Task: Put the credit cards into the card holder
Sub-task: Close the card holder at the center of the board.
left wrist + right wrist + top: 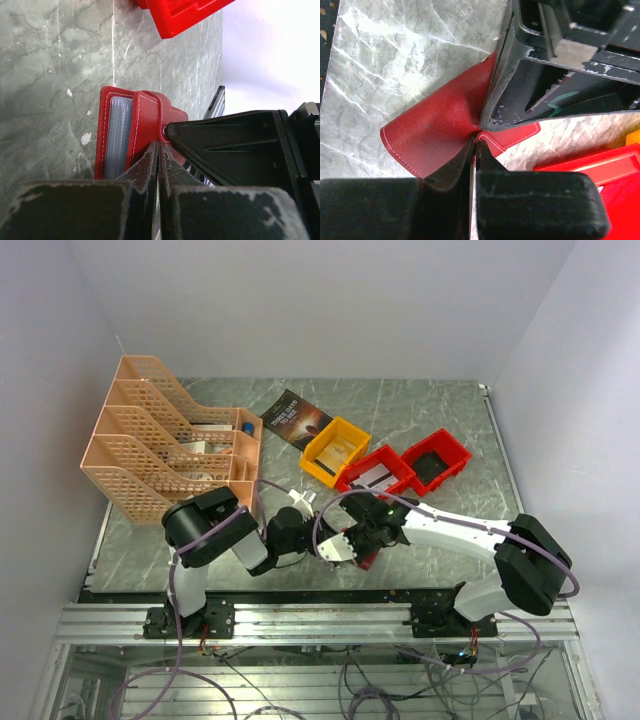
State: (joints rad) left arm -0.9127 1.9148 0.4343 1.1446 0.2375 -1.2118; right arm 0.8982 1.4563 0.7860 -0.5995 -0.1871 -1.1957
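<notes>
Marble tabletop (420, 410), near edge: found card holder (145, 117) clenched in left pincer (159, 146) and right pincer (474, 143); judged light, floppy; hold stitched cover edges.

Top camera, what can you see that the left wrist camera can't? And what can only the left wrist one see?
Only the top view shows the orange rack, the book and the yellow bin. Only the left wrist view shows the pale pockets inside the card holder, and the left fingers pinching it. Both show a red bin, the marble table and the card holder, though from the top it is mostly hidden under the arms.
</notes>
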